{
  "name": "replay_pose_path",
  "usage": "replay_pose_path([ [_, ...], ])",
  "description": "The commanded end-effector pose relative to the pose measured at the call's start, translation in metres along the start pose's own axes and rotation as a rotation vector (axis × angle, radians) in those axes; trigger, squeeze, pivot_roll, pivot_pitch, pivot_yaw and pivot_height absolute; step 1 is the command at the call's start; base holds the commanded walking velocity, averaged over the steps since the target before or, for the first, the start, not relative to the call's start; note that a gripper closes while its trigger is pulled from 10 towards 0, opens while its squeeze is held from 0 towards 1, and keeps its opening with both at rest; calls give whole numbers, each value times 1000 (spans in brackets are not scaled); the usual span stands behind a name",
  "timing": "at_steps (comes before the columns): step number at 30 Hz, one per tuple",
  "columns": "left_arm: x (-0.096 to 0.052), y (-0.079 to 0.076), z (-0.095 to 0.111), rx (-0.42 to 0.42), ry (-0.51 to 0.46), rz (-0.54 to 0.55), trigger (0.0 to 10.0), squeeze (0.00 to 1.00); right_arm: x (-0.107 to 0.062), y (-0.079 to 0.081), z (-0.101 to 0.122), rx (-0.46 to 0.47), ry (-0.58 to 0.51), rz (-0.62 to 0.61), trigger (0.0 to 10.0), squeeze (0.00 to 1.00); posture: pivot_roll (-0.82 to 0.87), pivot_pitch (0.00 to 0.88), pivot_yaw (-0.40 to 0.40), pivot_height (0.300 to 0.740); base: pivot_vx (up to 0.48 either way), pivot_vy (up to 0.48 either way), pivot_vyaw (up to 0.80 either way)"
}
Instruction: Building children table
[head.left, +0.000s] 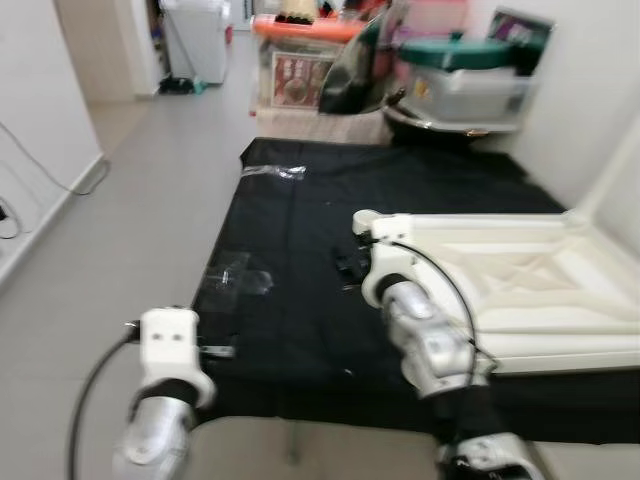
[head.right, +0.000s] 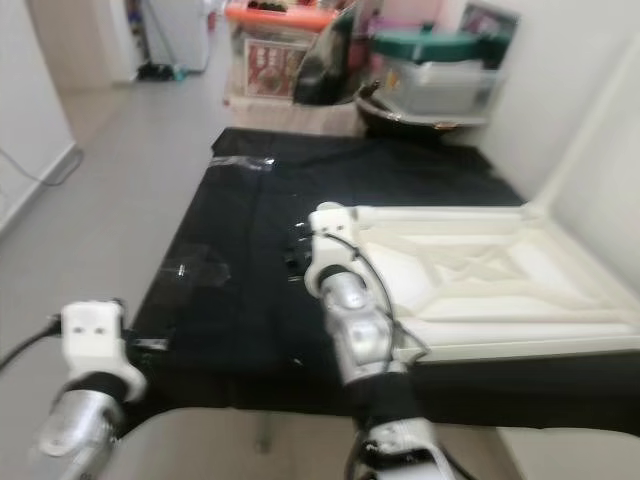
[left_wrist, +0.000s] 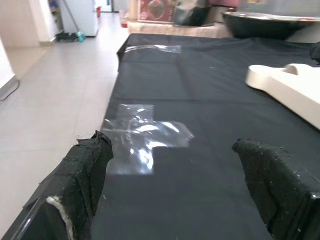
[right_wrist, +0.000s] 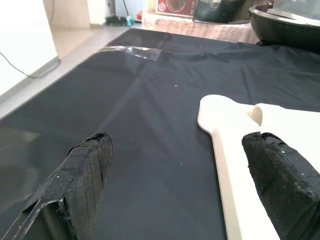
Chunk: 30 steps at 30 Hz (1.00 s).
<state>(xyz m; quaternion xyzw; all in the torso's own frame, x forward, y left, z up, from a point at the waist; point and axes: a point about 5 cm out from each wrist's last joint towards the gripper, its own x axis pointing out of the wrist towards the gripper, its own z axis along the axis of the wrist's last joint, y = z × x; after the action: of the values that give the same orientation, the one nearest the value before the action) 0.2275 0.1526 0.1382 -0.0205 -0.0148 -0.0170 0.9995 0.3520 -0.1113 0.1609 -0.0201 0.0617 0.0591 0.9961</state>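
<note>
A cream children's table top (head.left: 500, 280) lies upside down, ribbed underside up, on a black cloth (head.left: 300, 200) spread over a table. My right gripper (right_wrist: 185, 190) hovers low over the cloth at the top's far left corner. It is open and holds nothing, with one finger (right_wrist: 280, 170) over the cream edge. My left gripper (left_wrist: 185, 195) is also open and empty, just above the cloth's near left edge. It faces a patch of clear tape (left_wrist: 145, 132), and the table top (left_wrist: 290, 85) lies further off to its right.
Grey tile floor (head.left: 130, 220) runs along the cloth's left side, with a cable (head.left: 40, 160) by the wall. Behind the cloth stand a black basin (head.left: 440, 125), a green-lidded storage box (head.left: 465, 80) and other clutter. A white wall (head.left: 590, 100) is close on the right.
</note>
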Motion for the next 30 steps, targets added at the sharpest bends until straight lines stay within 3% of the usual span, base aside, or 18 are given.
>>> replay_pose_path([
  [1, -1, 4, -4, 13, 15, 19, 10000, 0, 1, 4, -1, 4, 22, -1, 10000, 0, 138, 0, -84, 740, 0, 0, 0],
  [7, -1, 3, -4, 16, 14, 18, 10000, 0, 2, -1, -9, -6, 71, -43, 10000, 0, 142, 0, -87, 740, 0, 0, 0],
  [11, 0, 3, -4, 18, 14, 20, 10000, 0, 4, -12, -20, 23, 149, -115, 10000, 0, 143, 0, -90, 740, 0, 0, 0],
  [15, 0, 3, -4, 20, 11, 22, 10000, 0, 4, -34, -29, 79, 198, -241, 10000, 0, 142, 0, -92, 740, 0, 0, 0],
  [25, 1, 1, -5, 21, 13, 15, 10000, 0, 3, -16, -51, 85, 308, -90, 10000, 0, 140, 0, -93, 740, 0, 0, 0],
  [27, 1, 1, -4, 21, 11, 18, 10000, 0, 6, -23, -65, 132, 369, -137, 10000, 0, 146, 0, -99, 740, 0, 0, 0],
  [29, 1, 1, -4, 21, 11, 18, 10000, 0, 6, -23, -65, 132, 369, -137, 10000, 0, 146, 0, -99, 740, 0, 0, 0],
  [30, 1, 0, -4, 21, 8, 21, 10000, 0, 8, -37, -75, 183, 423, -201, 10000, 0, 152, 0, -105, 740, 0, 0, 0],
])
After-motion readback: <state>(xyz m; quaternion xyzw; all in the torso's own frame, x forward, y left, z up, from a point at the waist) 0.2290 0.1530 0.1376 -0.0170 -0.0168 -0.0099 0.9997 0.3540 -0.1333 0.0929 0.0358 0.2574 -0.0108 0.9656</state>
